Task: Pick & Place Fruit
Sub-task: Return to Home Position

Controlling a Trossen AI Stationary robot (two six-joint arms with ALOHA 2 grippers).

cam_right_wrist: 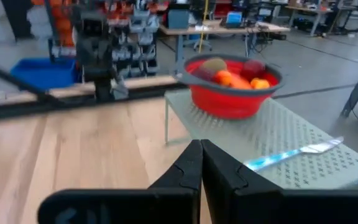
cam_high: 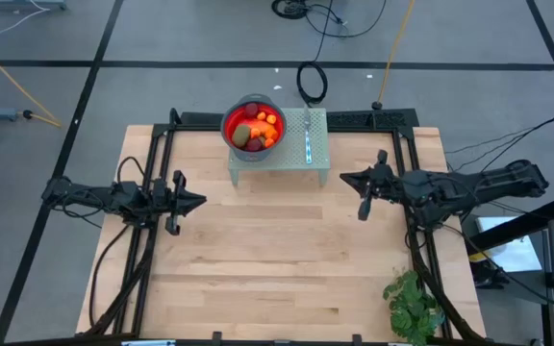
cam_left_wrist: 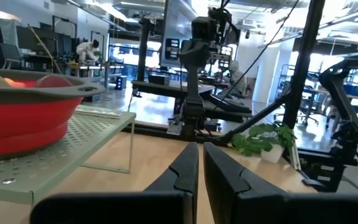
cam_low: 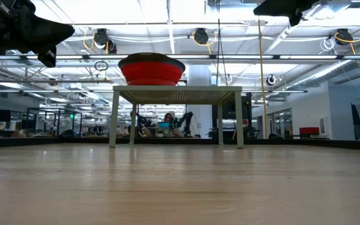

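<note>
The fruit (cam_high: 256, 129) lies inside a red bowl (cam_high: 230, 121) with a grey rim: orange, dark red and olive-brown pieces. The bowl stands on a small pale-green perforated stand (cam_high: 317, 154) at the table's far middle. In the right wrist view the fruit (cam_right_wrist: 232, 73) fills the bowl (cam_right_wrist: 229, 99). My left gripper (cam_high: 201, 201) hovers above the table left of the stand, shut and holding nothing. My right gripper (cam_high: 342, 177) hovers right of the stand, shut and holding nothing.
A blue-handled fork lies on the stand beside the bowl. A green leafy plant (cam_high: 414, 303) sits at the table's near right corner. Bare wood (cam_high: 277, 259) stretches across the middle and near side of the table.
</note>
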